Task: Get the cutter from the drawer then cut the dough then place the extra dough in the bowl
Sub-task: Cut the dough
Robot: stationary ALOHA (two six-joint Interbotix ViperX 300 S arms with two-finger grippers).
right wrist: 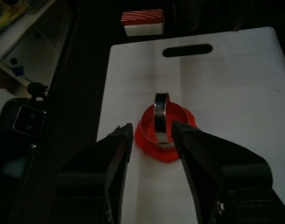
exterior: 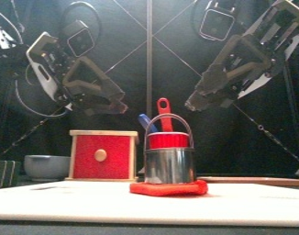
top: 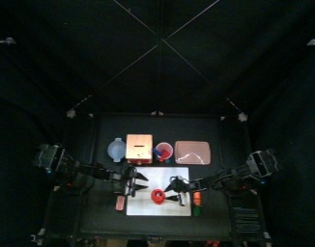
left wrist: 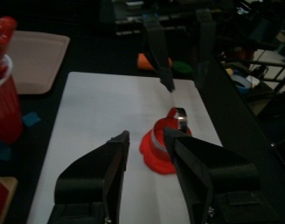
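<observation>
A round metal cutter (exterior: 171, 163) stands upright on a flat red dough (exterior: 168, 188) in the middle of the white cutting board (top: 145, 185). My left gripper (left wrist: 151, 166) hovers open just left of the dough (left wrist: 156, 150), with nothing between its jaws. From the other side my right gripper (right wrist: 155, 162) is also open and empty, close to the cutter (right wrist: 163, 118). In the front view both grippers hang above the cutter, left (exterior: 101, 95) and right (exterior: 214, 90). The blue-grey bowl (top: 116, 149) sits at the back left.
The wooden box with its red drawer front (exterior: 103, 154) stands behind the board, next to the bowl (exterior: 47, 165). A red cup with two toy knives (exterior: 167, 138) is beside it, and the pink tray (top: 191, 151) lies at the back right. Small toys (top: 196, 200) lie off the board's right edge.
</observation>
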